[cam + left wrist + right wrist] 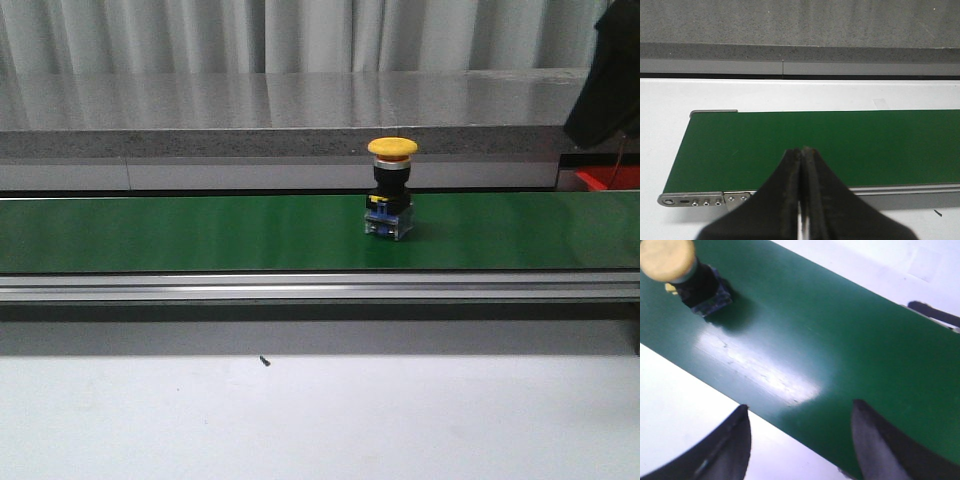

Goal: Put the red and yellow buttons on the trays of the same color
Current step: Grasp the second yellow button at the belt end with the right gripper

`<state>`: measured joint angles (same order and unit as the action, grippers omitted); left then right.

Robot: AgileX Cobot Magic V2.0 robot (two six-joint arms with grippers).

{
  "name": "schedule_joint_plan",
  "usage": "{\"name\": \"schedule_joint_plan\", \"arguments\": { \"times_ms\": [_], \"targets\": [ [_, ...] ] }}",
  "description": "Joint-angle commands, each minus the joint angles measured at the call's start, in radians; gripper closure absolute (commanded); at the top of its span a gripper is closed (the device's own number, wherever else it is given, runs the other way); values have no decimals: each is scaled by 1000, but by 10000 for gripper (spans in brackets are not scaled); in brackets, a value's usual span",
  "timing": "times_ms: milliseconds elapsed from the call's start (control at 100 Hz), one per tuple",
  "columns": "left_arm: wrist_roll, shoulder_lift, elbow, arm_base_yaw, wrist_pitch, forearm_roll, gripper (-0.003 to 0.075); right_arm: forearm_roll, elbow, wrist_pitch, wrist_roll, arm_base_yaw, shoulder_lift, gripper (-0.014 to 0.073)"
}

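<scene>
Yellow button [392, 186] upright on the green belt [180, 232], your right hand [800, 440] spread apart, left hand [802, 165] pressed together: a late or off-centre grasp may topple it.

A yellow button [392, 188] with a mushroom cap, black body and blue base is standing upright on the green belt [180, 232], right of its middle.
</scene>
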<state>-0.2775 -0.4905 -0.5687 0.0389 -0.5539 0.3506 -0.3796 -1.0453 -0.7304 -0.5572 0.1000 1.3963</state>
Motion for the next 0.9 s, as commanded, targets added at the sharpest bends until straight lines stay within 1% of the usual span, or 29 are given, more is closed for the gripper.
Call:
{"name": "schedule_joint_plan", "arguments": {
  "times_ms": [0,230,350,580,730,780,890],
  "targets": [
    [-2,-2,-26,-6,74,23,740,-30,-62,24,-11,30,11,146],
    [-2,-2,-26,-6,74,23,740,-36,-179,-4,-11,123,133,146],
    [-2,-2,-26,-6,74,23,740,-38,-237,-28,-11,153,189,146],
    [-2,-2,-26,-6,74,23,740,-58,-311,-59,-11,156,259,146],
    [-2,-2,-26,-6,74,23,740,-58,-321,-55,-11,156,280,150],
    [-2,-2,-26,-6,74,23,740,-56,-321,-58,-11,155,286,181],
    [-2,-2,-26,-6,74,23,740,-54,-321,-68,-10,155,294,340]
  ]
}}
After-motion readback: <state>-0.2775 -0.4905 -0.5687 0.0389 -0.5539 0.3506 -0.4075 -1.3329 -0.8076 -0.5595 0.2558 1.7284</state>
